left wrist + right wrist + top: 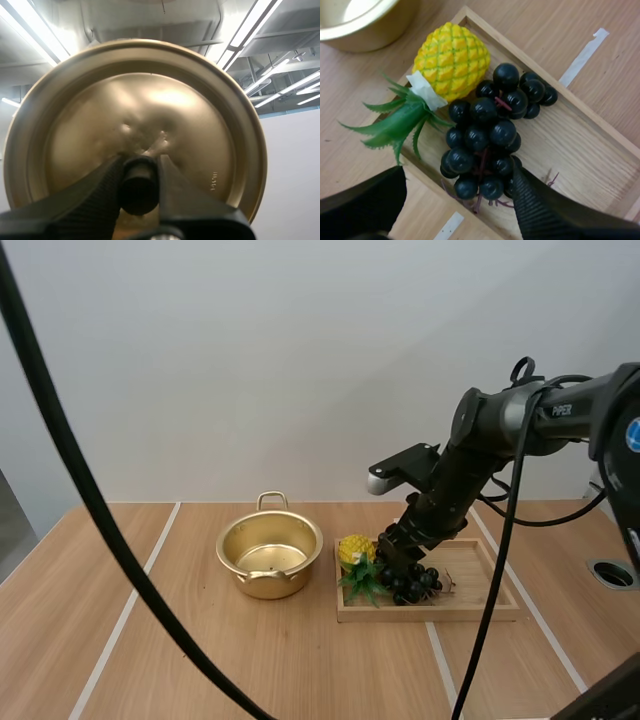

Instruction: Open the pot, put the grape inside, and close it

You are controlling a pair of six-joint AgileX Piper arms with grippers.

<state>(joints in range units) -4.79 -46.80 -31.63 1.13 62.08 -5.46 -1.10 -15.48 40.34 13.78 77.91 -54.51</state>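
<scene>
Left gripper clamped on the knob of the lid, lid held up | pot uncovered on table, just left of tray | pineapple at tray's left end | grapes in tray just beside pineapple | right gripper spread wide, low over grapes, one finger on either side of the bunch.

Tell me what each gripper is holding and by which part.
Left gripper pinches the gold lid by its black knob. Right gripper holds nothing: its open fingers stand either side of the grape bunch in the wooden tray.
</scene>
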